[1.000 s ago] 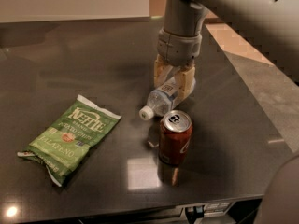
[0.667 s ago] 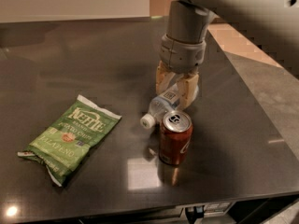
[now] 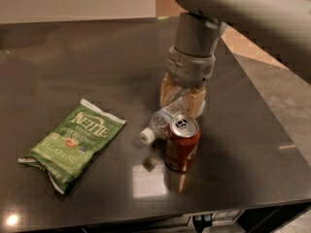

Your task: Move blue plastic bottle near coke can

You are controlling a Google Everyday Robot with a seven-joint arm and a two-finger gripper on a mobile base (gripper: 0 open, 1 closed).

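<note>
The blue plastic bottle (image 3: 164, 118) is tilted just above the dark table, its white cap (image 3: 145, 136) pointing to the front left. Its body touches or nearly touches the coke can (image 3: 181, 142). The can stands upright just in front of the bottle, silver top up. My gripper (image 3: 182, 100) comes down from above, and its tan fingers (image 3: 196, 102) are opening around the far end of the bottle, right behind the can. The rear of the bottle is hidden between the fingers.
A green chip bag (image 3: 73, 142) lies flat at the front left. The dark table (image 3: 97, 67) ends at a front edge just below the can and at a right edge beside a lighter floor. My arm fills the upper right.
The bottle has been carried toward the front by my gripper, and its cap has come down beside the can. The can and the chip bag have not moved.
</note>
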